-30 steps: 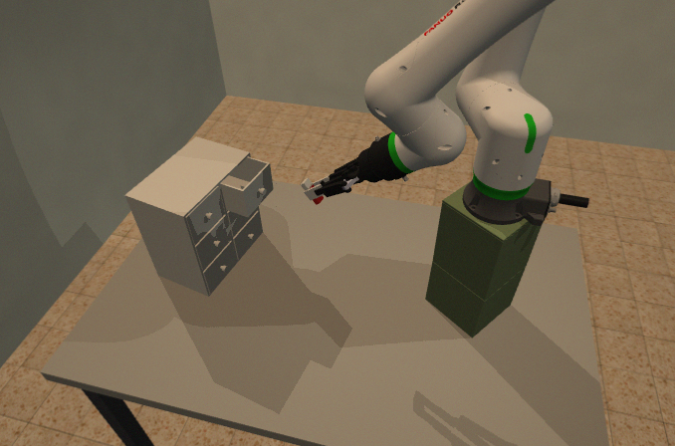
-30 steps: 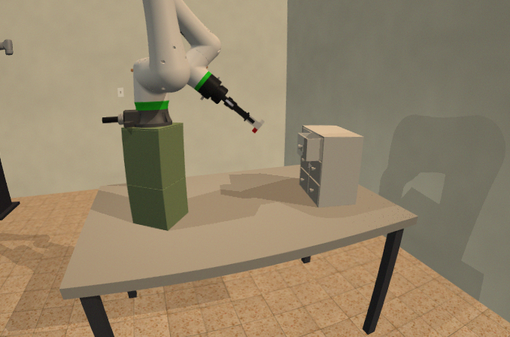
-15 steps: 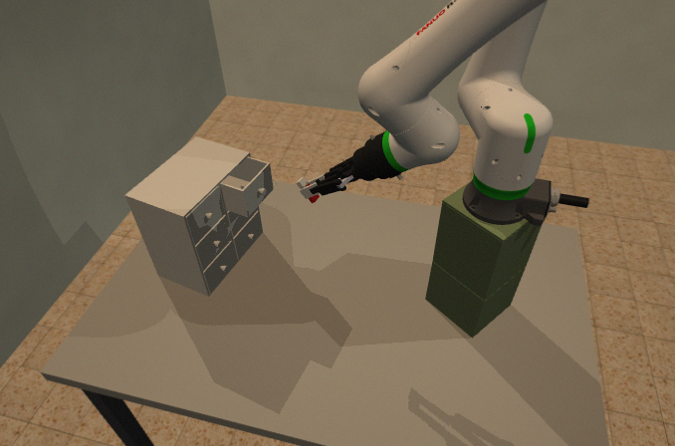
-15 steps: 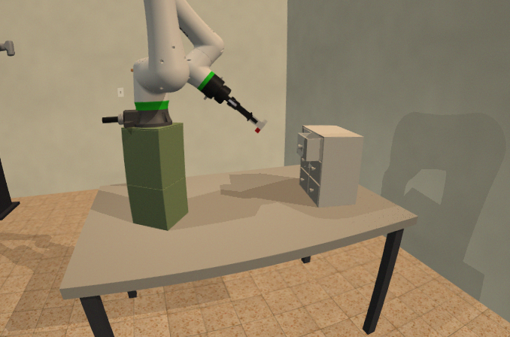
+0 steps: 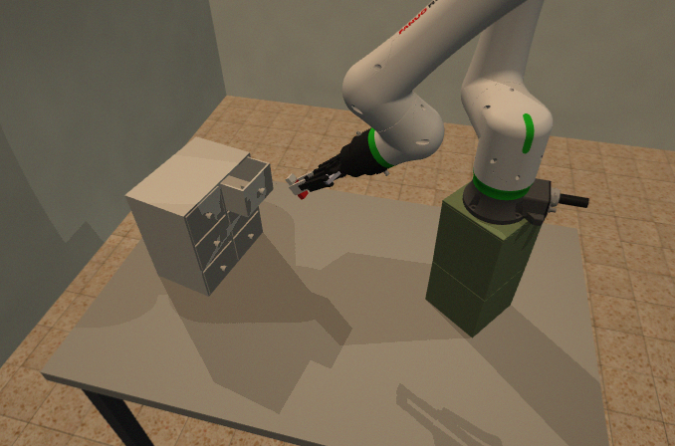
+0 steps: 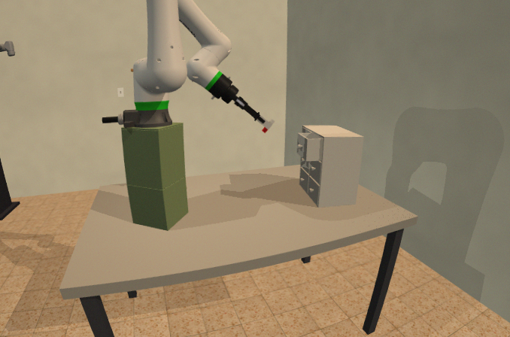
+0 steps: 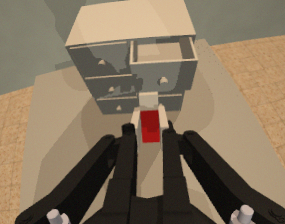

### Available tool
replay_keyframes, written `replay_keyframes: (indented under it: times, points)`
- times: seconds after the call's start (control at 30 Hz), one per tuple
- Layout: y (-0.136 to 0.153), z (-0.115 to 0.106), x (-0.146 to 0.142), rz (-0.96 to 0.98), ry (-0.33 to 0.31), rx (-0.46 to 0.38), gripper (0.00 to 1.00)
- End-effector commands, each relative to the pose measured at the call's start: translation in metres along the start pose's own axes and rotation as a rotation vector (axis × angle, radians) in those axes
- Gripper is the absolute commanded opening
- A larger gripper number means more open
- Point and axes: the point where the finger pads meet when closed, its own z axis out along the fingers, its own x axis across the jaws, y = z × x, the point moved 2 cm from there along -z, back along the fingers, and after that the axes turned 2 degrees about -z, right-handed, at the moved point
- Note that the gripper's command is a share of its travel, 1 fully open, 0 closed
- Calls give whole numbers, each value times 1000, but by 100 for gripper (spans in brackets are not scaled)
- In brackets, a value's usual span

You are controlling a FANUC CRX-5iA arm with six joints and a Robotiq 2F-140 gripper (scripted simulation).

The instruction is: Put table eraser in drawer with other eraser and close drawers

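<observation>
Gripper: While its two fingers stand close together, the gripper (image 5: 301, 183) (image 6: 265, 123) (image 7: 149, 116) is clamped on the eraser, tipped downward toward the chest.
Eraser: The red and white eraser (image 5: 302, 195) (image 6: 265, 129) (image 7: 150, 134) is between the fingertips, in the air above the table and apart from the chest; its red part shows below the pale part in the exterior view.
Chest: The pale chest (image 5: 185, 170) (image 6: 340, 171) (image 7: 133, 22) stands upright on the table, at the left in the top view and at the right in the exterior view.
Open drawer: In the wrist view, the upper right drawer (image 5: 255, 197) (image 6: 299, 144) (image 7: 178, 75) stands out of the front; what lies inside cannot be told.
Other drawers: The remaining fronts, left column and lower right, look pushed in.
Table: The table (image 5: 375, 388) (image 6: 244, 246) (image 7: 53, 125) also bears a green pedestal (image 5: 467, 252) (image 6: 144, 159), well apart from the chest.
Arm: From that pedestal, the white arm (image 5: 390, 89) (image 6: 160, 47) reaches across toward the open drawer, with a gap between eraser and drawer.
</observation>
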Motion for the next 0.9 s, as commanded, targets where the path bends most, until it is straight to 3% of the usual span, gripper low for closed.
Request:
replay_keyframes:
  times: [0.0,0.87]
  points:
    - [-6,7,0,0,-1,1,11]
    - [-69,81,2,0,-1,1,11]
